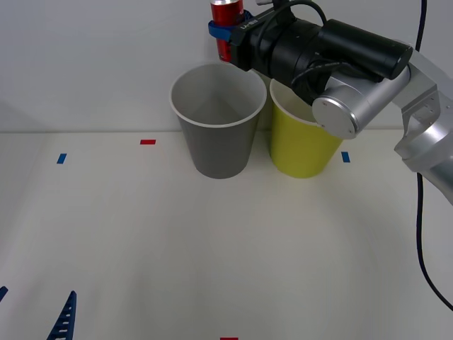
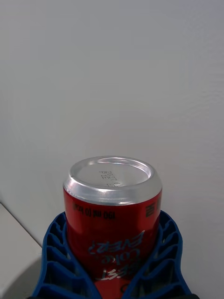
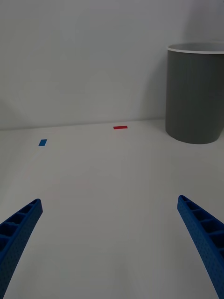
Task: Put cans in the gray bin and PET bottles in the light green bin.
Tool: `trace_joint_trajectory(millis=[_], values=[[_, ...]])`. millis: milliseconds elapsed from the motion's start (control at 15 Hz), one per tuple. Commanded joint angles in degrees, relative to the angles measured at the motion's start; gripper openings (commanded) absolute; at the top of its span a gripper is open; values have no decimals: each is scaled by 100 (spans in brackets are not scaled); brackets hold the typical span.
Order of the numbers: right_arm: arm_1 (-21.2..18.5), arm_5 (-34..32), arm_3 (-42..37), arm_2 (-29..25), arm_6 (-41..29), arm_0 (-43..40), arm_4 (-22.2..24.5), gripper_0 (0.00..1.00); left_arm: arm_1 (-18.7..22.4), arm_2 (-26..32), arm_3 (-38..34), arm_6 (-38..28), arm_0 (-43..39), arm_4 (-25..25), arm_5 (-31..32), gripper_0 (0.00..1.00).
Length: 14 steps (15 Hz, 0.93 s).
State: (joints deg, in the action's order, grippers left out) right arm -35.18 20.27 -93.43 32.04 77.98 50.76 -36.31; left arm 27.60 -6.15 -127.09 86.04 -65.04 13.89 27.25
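- Currently, left gripper (image 1: 35, 315) idles low over the table (image 1: 141, 241), fingers apart
- Gray bin (image 1: 218, 120) and green bin (image 1: 303, 138): contents not visible
- Right gripper (image 1: 225, 32) clamps the can (image 1: 226, 14) above the gray bin; release remains

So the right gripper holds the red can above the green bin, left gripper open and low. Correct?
Not quite: in the front view the right gripper holds the can above the gray bin, not the green bin. The left gripper is open and low.
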Motion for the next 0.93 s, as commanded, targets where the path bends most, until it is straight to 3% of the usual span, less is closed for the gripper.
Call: trace_joint_trajectory(millis=[67,333,400,467,533,933], values=[[29,-14,18,40,-54,21,-43,0,0,0,0,0,0,0,0,100],[81,-14,44,48,-28,30,19,0,0,0,0,0,0,0,0,100],[90,-14,44,48,-63,30,142,21,0,0,0,0,0,0,0,100],[90,-31,70,48,-72,30,168,96,0,0,0,0,0,0,0,100],[90,-128,132,48,-28,39,177,100,0,0,0,0,0,0,0,100],[81,-146,141,48,-10,39,177,100,0,0,0,0,0,0,0,100]])
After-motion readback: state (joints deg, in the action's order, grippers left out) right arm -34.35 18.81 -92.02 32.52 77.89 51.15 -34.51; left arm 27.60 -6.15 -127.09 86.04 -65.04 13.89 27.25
